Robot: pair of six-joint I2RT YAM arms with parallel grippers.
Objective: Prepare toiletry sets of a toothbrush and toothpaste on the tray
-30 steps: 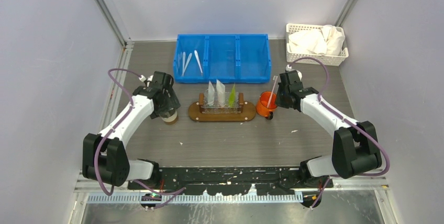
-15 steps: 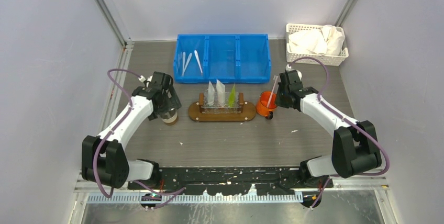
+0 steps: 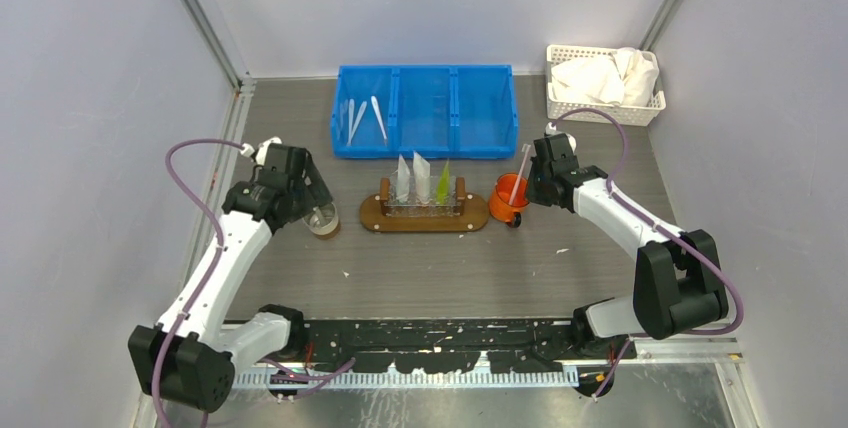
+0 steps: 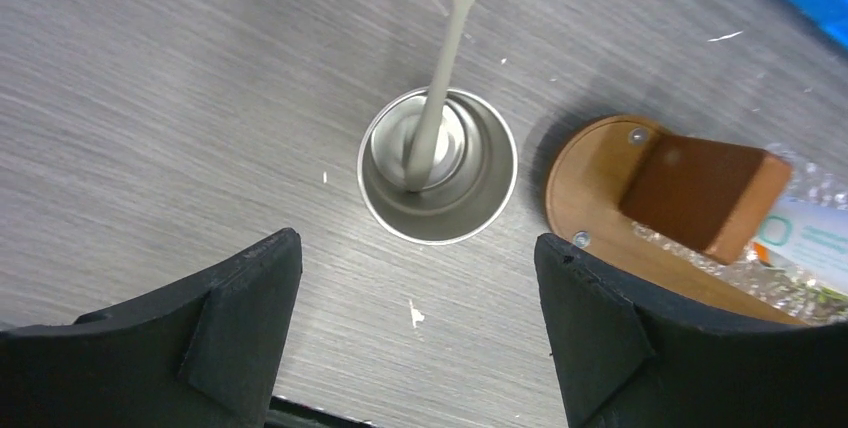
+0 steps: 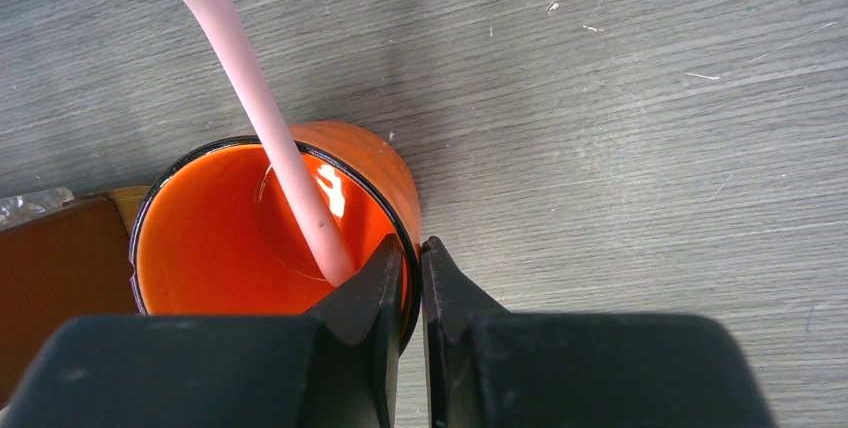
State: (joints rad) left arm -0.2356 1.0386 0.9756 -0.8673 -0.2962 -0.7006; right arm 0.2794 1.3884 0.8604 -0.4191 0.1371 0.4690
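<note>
top external shows the tray [image 3: 372,214] at table centre with the toothpaste [image 3: 421,180], three tubes, standing upright in a clear rack [image 3: 422,206] on it. a steel cup [image 3: 322,219] sits on the table just off the tray's 9 o'clock end, and an orange cup [image 3: 508,200] just off its 3 o'clock end. a blue bin [image 3: 425,148] lies at the tray's 12 o'clock with spare toothbrushes [image 3: 360,118] in its left compartment.

the right gripper [image 5: 412,268] is pinched onto the orange cup's rim, one finger inside and one outside, with a pink toothbrush [image 5: 260,118] leaning in the cup. the left gripper [image 4: 415,258] hangs spread wide over the steel cup, touching nothing, with a pale toothbrush [image 4: 440,88] upright in that cup.

my read: the step in hand is bringing each brush-filled cup to the tray. next, the right arm needs a level lift and a short carry toward 9 o'clock. the left needs to drop and close on the steel rim.

only the wrist views settle the grips. the right one shows the rim pinched, and the left one shows both fingers clear and the cup off the wood. only the top view shows all three tubes and both cups together.
</note>
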